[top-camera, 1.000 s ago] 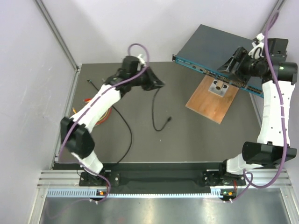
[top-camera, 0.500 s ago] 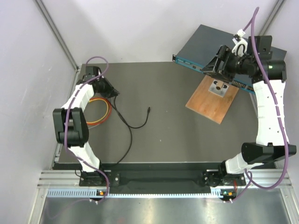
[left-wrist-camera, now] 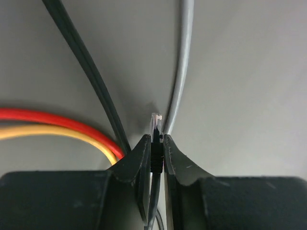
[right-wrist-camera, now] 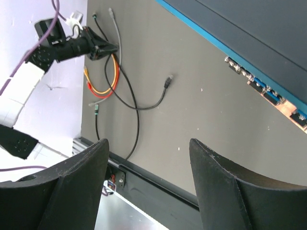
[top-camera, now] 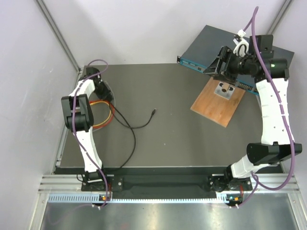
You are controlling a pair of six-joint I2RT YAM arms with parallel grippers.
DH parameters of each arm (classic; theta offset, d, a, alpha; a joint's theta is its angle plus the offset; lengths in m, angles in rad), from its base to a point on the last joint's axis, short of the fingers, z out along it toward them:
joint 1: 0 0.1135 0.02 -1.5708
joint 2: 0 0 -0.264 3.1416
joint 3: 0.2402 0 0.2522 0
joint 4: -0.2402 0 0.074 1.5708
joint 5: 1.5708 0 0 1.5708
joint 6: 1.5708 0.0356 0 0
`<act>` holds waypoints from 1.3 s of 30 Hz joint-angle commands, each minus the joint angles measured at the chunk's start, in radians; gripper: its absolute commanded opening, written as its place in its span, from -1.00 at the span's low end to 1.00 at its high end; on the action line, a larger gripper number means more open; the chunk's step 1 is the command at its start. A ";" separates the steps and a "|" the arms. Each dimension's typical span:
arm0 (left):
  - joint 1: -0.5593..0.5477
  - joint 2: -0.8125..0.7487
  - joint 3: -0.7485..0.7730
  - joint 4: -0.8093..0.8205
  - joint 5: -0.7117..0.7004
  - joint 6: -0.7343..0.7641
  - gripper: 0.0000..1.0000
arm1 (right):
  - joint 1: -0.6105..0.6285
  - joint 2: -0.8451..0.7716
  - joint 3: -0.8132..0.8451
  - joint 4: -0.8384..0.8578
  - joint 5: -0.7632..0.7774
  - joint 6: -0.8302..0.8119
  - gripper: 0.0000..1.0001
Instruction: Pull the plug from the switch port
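**Nothing plugged into the switch – cable end pinched at the far left**

From above, the wide flat dark grey-blue metal switch (top-camera: 225, 40) is seen at the far right. Its long teal face runs diagonally from far-left to near-right, above a small brown wooden board (top-camera: 216, 105). The right gripper (top-camera: 214, 66) is held high on the same side, well clear of that face, so the right arm is by far the nearer to the ports. No cable is seen entering the switch. A thin black cable (top-camera: 132, 125) is laid across the dark grey table (top-camera: 192, 143). Its small black plug (top-camera: 152, 112) lies free mid-table, well apart from the switch. The other way, the cable appears to lead to the left gripper (top-camera: 102, 90), beside a coil of red and yellow cables (top-camera: 103, 102).

At the left wrist, the fingers (left-wrist-camera: 139, 158) are pressed together on a black cable end (left-wrist-camera: 156, 153) with a clear tip. A pale grey cable (left-wrist-camera: 184, 62) runs just beside it. Which end is the task's plug cannot be told.

At the right wrist, the fingers (right-wrist-camera: 72, 187) are spread wide with nothing between them. The row of small sockets (right-wrist-camera: 261, 88) lies off to their right.

The pull is judged done – only a release onto the smooth, open table seems left.
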 commanded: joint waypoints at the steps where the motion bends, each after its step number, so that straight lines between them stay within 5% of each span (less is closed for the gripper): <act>1: -0.001 0.031 0.121 -0.064 -0.112 0.080 -0.76 | 0.016 0.013 0.065 0.009 -0.004 -0.022 0.36; 6: -0.004 0.022 0.216 -0.117 -0.151 0.061 0.26 | 0.017 0.018 0.062 0.006 0.010 -0.030 0.36; 7: -0.006 0.010 0.216 -0.124 -0.157 0.045 0.93 | 0.017 0.016 0.059 0.006 0.013 -0.029 0.36; 17: -0.116 -0.275 0.137 -0.130 -0.166 -0.093 0.98 | 0.024 -0.031 0.001 0.013 0.025 -0.035 0.36; 26: -0.483 -0.480 -0.069 0.000 -0.120 -0.219 0.98 | 0.076 -0.242 -0.255 0.026 0.064 -0.041 0.39; 31: -0.581 -0.562 -0.145 0.092 -0.067 -0.248 0.98 | 0.083 -0.388 -0.422 0.053 0.093 -0.001 0.41; 33: -0.606 -0.618 -0.199 0.124 -0.036 -0.263 0.98 | 0.088 -0.477 -0.527 0.063 0.111 0.008 0.48; 36: -0.638 -0.714 -0.308 0.172 0.001 -0.286 0.98 | 0.091 -0.611 -0.675 0.052 0.192 0.025 0.99; 39: -0.658 -0.857 -0.475 0.236 0.033 -0.366 0.98 | 0.093 -0.738 -0.827 0.044 0.316 0.077 1.00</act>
